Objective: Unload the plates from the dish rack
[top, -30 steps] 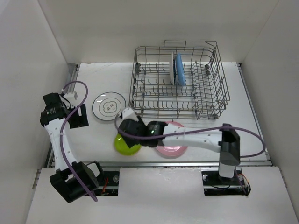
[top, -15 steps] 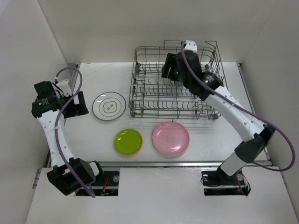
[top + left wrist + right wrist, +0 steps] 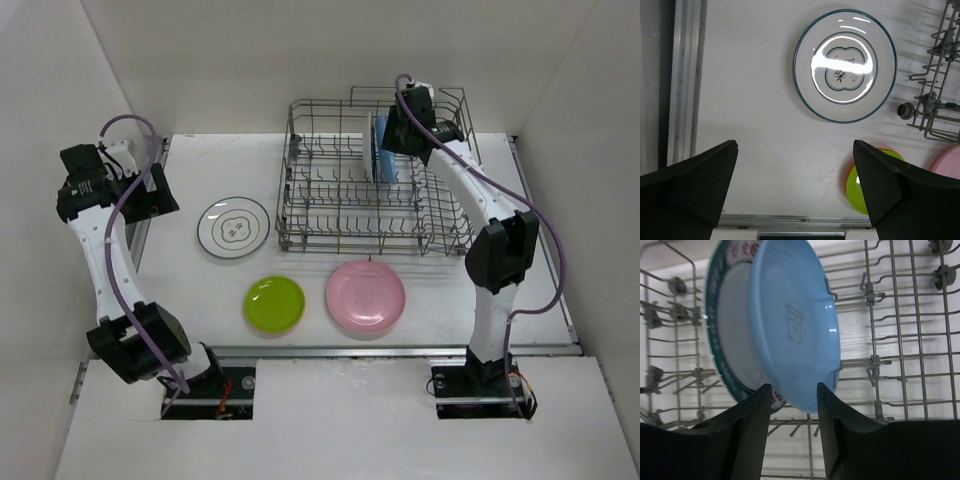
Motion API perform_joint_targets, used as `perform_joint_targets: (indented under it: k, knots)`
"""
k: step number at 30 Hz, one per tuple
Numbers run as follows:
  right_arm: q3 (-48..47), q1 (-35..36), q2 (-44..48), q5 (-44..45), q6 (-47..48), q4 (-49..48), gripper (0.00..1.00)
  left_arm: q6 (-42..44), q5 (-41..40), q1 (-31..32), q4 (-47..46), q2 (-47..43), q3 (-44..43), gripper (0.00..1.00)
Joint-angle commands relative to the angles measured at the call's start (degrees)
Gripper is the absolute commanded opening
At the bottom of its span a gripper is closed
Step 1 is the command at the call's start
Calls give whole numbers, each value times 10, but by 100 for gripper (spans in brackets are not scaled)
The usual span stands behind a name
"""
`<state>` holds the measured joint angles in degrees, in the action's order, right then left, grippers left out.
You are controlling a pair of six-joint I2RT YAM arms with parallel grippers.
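The grey wire dish rack (image 3: 330, 215) stands at the back of the table. A light blue plate (image 3: 386, 150) stands upright in it, with a white plate with a dark green rim (image 3: 370, 148) right behind it. My right gripper (image 3: 393, 135) is closing over the rack; in the right wrist view (image 3: 792, 390) the lower edge of the blue plate (image 3: 795, 325) lies between its fingers, beside the green-rimmed plate (image 3: 732, 340). On the table lie a white patterned plate (image 3: 234, 227), a lime green plate (image 3: 274, 303) and a pink plate (image 3: 366, 296). My left gripper (image 3: 150, 195) is open and empty at far left.
White walls close in the table on the left, back and right. A metal rail (image 3: 687, 75) runs along the left edge. The left wrist view shows the patterned plate (image 3: 845, 65), the green plate (image 3: 857, 185) with an orange edge, and the rack's corner (image 3: 935, 100).
My right gripper left the green plate at the table's front and swung back over the rack to the blue plate. My left arm drew back and to the left.
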<state>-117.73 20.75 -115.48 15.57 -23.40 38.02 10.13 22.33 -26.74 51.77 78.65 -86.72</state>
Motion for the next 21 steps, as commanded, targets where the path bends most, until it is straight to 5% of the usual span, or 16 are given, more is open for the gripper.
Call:
perform_joint_targets:
  k: [1, 7, 10, 12, 15, 21]
  knots:
    - [-26, -3, -9, -35, 38, 1, 47, -16, 18, -2, -15, 30, -6, 100]
    - [-46, -8, -75, -48, 57, -11, 46, -29, 43, -2, -22, 75, -12, 100]
    - [-51, -8, -91, -49, 69, -11, 37, -35, 48, -2, -22, 87, -17, 100]
    - [-57, -13, -97, -49, 69, -11, 18, -35, 48, -2, -22, 92, -17, 100]
    - [-51, -13, -78, -41, 84, -11, 3, -29, 48, -2, -22, 92, -17, 100]
    - [-44, -13, -25, -10, 144, -23, 0, -29, 54, -2, -22, 82, 0, 100]
